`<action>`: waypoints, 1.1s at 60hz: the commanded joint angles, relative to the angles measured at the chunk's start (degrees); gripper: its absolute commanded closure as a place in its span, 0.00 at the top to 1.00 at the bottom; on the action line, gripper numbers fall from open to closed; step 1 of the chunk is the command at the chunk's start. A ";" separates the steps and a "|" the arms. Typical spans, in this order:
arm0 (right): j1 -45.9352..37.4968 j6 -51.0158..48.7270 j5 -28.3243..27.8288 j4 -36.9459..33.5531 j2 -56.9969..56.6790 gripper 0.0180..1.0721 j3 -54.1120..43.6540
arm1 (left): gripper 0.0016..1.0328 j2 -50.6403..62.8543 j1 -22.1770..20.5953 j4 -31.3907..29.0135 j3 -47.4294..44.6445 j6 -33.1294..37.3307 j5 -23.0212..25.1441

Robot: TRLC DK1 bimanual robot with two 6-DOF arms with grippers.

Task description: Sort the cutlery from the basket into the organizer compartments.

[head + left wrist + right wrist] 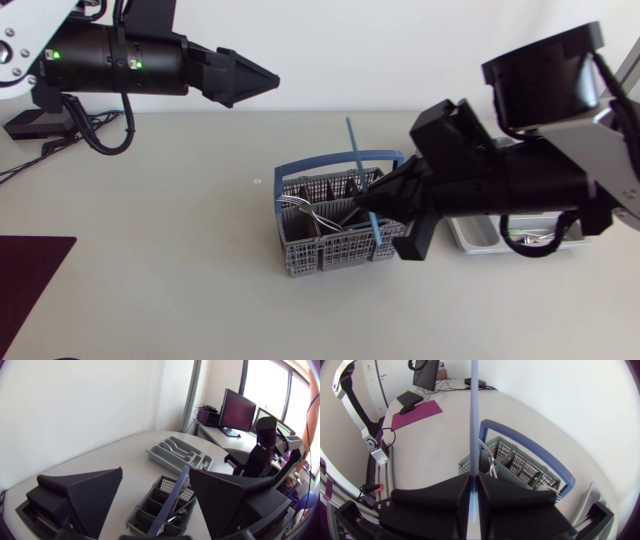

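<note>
A grey basket (300,252) with a blue hoop handle (335,160) sits near the middle of the worktop (180,200). A tangle of metal cutlery (312,215) lies in its compartments on the 9 o'clock side. My right arm comes in from 3 o'clock and is held high over the basket's 3 o'clock half. The right gripper (368,200) is pressed together on a slender blue utensil (352,140). The right wrist view shows both wedge fingers (440,495) clamped flat against the thin shaft (474,410) from either side. From above, the utensil runs at a slant, with one end past the handle toward 12 o'clock and the other over the basket's 4 o'clock corner. I cannot tell whether that lower end touches the basket, or what kind of utensil it is. The organizer (470,238) lies at 3 o'clock of the basket, mostly hidden under the right arm. The left wrist view shows it as a grey tray (165,455) with several long compartments, lying beyond the basket (150,510). My left arm is well apart from the basket at its 10 o'clock. The left gripper (262,78) is spread wide, with nothing between its fingers (85,495). A dark maroon mat (30,275) lies at the worktop's 8 o'clock edge.
</note>
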 commanded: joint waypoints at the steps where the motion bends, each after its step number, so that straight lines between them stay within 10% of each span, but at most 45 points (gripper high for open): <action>1: -3.86 -0.29 0.22 -2.24 -2.49 0.05 -2.12 | 0.95 -1.28 0.78 0.28 0.67 0.31 -2.30; 35: -40.16 -8.81 -1.71 -4.00 7.35 0.05 -1.76 | 0.95 -3.21 -6.26 -0.34 -13.30 15.60 -23.13; 66: -43.50 -6.62 5.23 3.91 36.35 0.05 9.57 | 0.95 -3.65 -7.31 1.95 -22.36 17.89 -25.42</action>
